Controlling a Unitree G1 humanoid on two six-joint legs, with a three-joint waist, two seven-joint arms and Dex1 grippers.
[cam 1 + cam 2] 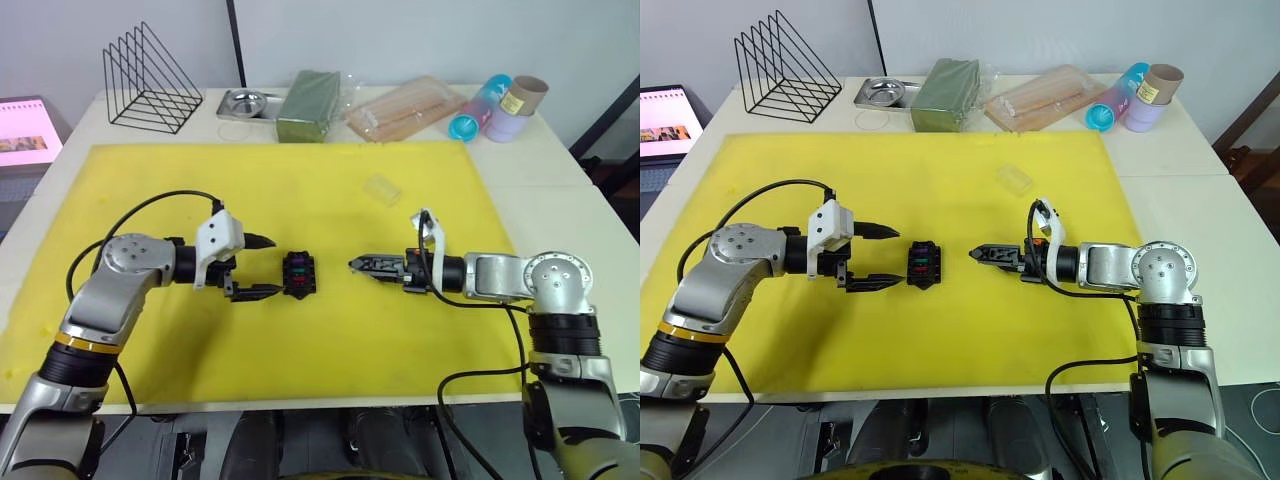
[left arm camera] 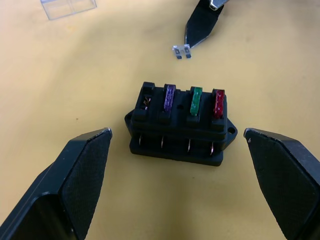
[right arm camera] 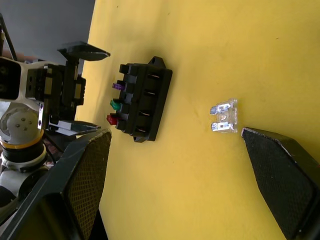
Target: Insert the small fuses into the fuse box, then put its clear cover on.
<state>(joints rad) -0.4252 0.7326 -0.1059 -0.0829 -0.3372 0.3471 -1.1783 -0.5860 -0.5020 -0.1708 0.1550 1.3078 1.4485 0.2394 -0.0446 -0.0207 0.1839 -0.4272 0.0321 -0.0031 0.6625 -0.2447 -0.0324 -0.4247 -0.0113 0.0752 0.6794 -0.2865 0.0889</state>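
The small black plastic fuse box (image 2: 180,131) is seen on the yellow mat (image 1: 300,190), with purple, green and red fuses (image 2: 196,100) stuck in it. One pale fuse (image 3: 223,117) is left lying on the mat between the box and the right gripper (image 1: 362,265), and the small clear plastic cover (image 1: 382,188) is set farther back. The left gripper (image 1: 262,266) is held wide open and empty just beside the box, and the right gripper is open and empty too.

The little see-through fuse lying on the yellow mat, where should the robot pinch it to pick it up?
Probably by its plastic head. The loose fuse lies flat on the mat, so the right gripper would come from above, fingers closing across its narrow sides, leaving the metal blades free.
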